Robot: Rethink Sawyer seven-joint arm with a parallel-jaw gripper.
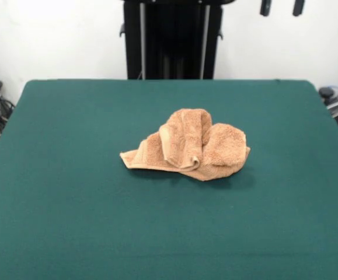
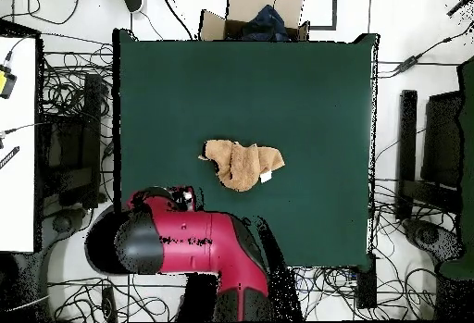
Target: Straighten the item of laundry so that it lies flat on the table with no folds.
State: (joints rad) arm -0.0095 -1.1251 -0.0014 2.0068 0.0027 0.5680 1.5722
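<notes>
From the front, the towel (image 1: pixel 187 144) sits bunched on the dark green table (image 1: pixel 69 221), a little right of the middle across the width and roughly midway in depth. It is far from flat: a thick fold rises in the centre and curls over itself, showing the flat woven band along its hem, while a rounded fluffy lump bulges on the picture's right. A thin flap tapers out along the felt toward the picture's left, ending in a pointed corner. The robot's black pedestal (image 1: pixel 171 38) stands behind the far edge of the table. Two dark tips (image 1: pixel 282 7) hang at the top edge, right of the pedestal (probably the fingers, well apart from the towel); the view does not show enough to tell how wide they stand.

From overhead, the towel (image 2: pixel 243 164) lies as a crumpled irregular patch near the table's centre, slightly toward the robot's side, with green felt (image 2: pixel 305 79) bare all around it. A small pale tag shows at its picture-right edge. The red and black arm (image 2: pixel 185 243) is folded over the table's bottom-left corner, clear of the cloth. A cardboard box (image 2: pixel 252 16) stands just beyond the table's far edge.
</notes>
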